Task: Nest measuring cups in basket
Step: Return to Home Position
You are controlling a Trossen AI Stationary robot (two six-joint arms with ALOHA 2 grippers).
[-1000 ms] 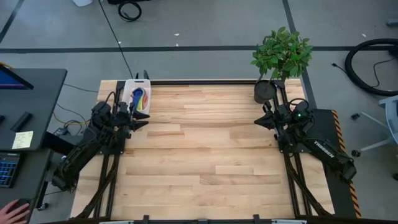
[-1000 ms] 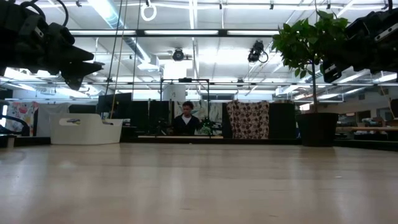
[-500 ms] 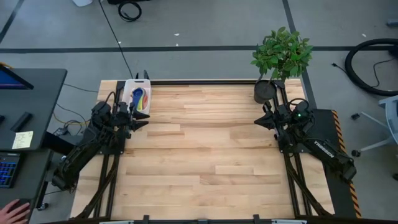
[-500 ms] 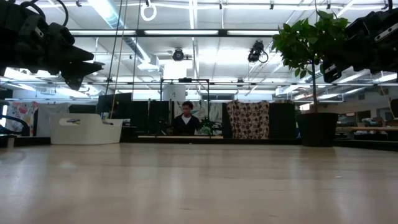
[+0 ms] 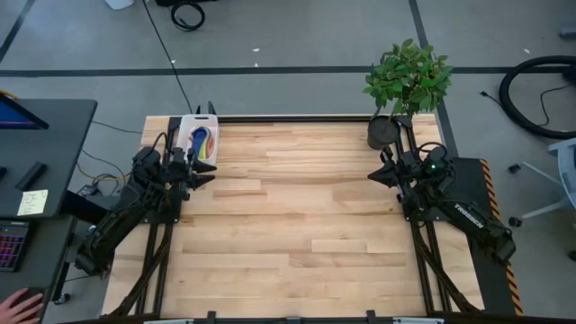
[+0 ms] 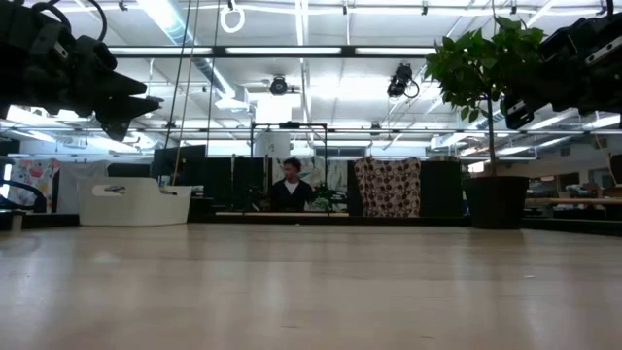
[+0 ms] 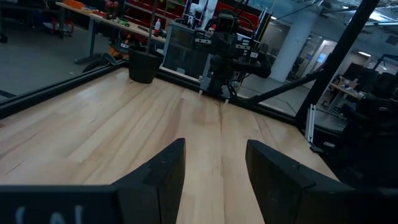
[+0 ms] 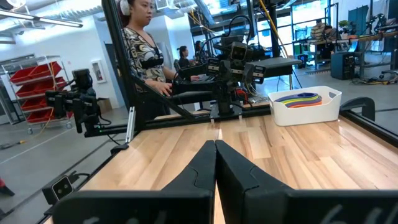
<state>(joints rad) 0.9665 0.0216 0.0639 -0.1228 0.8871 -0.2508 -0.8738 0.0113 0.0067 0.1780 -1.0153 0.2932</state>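
Looks like the sorting part is wrapping up here. The measuring cups (image 5: 205,141) are sitting stacked inside the basket (image 5: 186,126), and the basket is parked at the far-left corner of the table (image 5: 297,225), right up against the back edge. I'm counting blue, yellow and orange rims in the right wrist view, but I can't tell if all of them are in there.

The left gripper (image 7: 214,168) is hanging just beside the basket on the near side, with its fingers spread and nothing between them. The right gripper (image 8: 216,162) is hovering over by the right edge, near the plant pot (image 5: 382,132), with its fingers pressed together on nothing.

My read is that both arms are holding still, so the next move is just folding back without touching anything. The left one is the one to watch, since it's closest to the basket and a nudge could push it off the back edge. There's lots of open wood between the two arms. A person (image 8: 140,56) is standing past the table's left side, so that side is tighter.
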